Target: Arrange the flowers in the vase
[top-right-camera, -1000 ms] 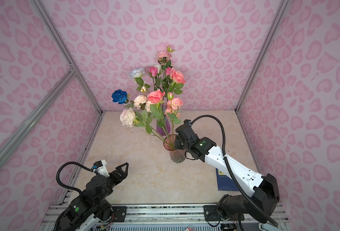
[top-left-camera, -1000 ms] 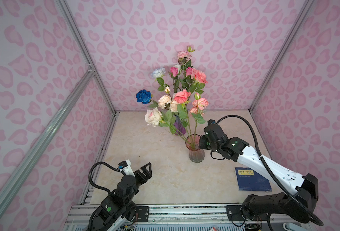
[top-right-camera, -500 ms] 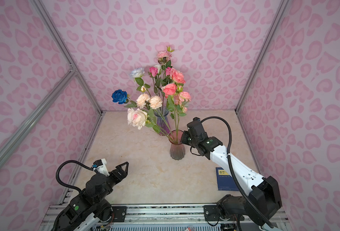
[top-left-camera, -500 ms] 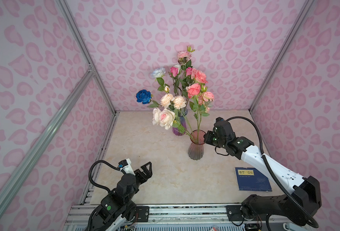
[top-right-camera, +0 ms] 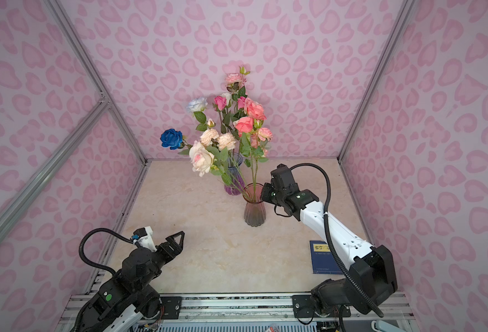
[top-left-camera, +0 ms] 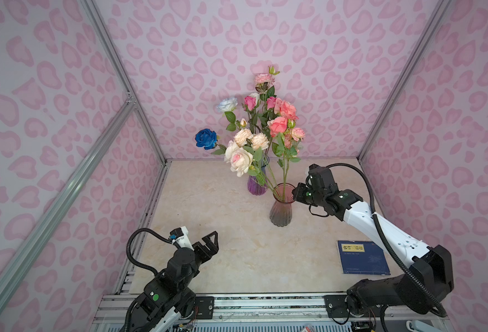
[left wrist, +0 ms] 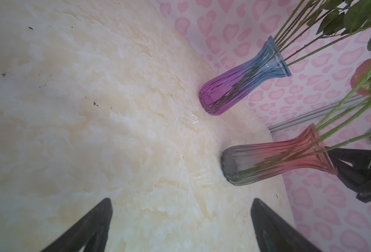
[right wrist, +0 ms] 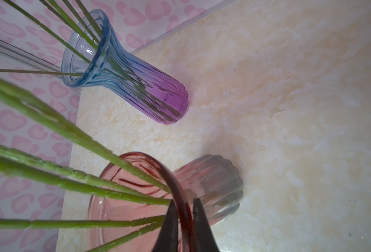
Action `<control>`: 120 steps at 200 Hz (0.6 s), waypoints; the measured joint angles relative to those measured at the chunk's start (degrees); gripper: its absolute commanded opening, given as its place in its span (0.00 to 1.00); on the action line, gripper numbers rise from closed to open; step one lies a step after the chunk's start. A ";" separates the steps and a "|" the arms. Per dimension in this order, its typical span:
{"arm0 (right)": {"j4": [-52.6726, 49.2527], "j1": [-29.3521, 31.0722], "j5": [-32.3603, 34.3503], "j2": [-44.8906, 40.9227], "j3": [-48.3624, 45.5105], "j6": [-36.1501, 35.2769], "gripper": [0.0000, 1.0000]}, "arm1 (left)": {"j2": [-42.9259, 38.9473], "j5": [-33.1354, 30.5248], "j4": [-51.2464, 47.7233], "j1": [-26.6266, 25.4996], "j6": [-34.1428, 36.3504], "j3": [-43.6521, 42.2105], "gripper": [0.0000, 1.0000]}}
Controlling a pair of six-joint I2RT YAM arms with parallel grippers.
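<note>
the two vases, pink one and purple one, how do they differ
The pink vase fades from red rim to grey base; the purple vase from blue to purple. The pink vase stands nearer the front, the purple vase behind it. The right gripper pinches the pink vase's rim; nothing grips the purple vase. Both are upright ribbed glass holding flowers.

Pink, coral, cream and one deep blue flowers (top-left-camera: 278,126); ribbed red-grey vase (top-left-camera: 280,211); purple-blue vase (top-left-camera: 256,186); cream marbled worktop (top-left-camera: 231,218); pink-blotched walls (top-left-camera: 208,43).

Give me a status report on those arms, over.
Left gripper open, idle. Right gripper shut on pink vase rim. Flowers stand in pink vase and purple vase. Blue book lies apart, nothing blocking.
</note>
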 measured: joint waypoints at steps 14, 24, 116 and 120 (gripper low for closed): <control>-0.68 -0.07 0.02 -0.74 -0.20 -0.26 0.25 | 0.44 0.00 0.04 0.00 0.02 0.59 1.00; -0.76 -0.17 0.04 -1.22 -0.20 -0.39 0.28 | 0.85 0.02 0.04 0.00 0.55 1.03 1.00; -1.90 -0.70 0.87 -8.28 -0.07 -1.92 0.45 | 8.15 0.63 -0.39 0.00 8.90 12.50 1.00; -1.97 -0.74 1.09 -9.25 -0.07 -2.08 0.46 | 8.59 0.57 -0.59 0.00 9.44 13.57 1.00</control>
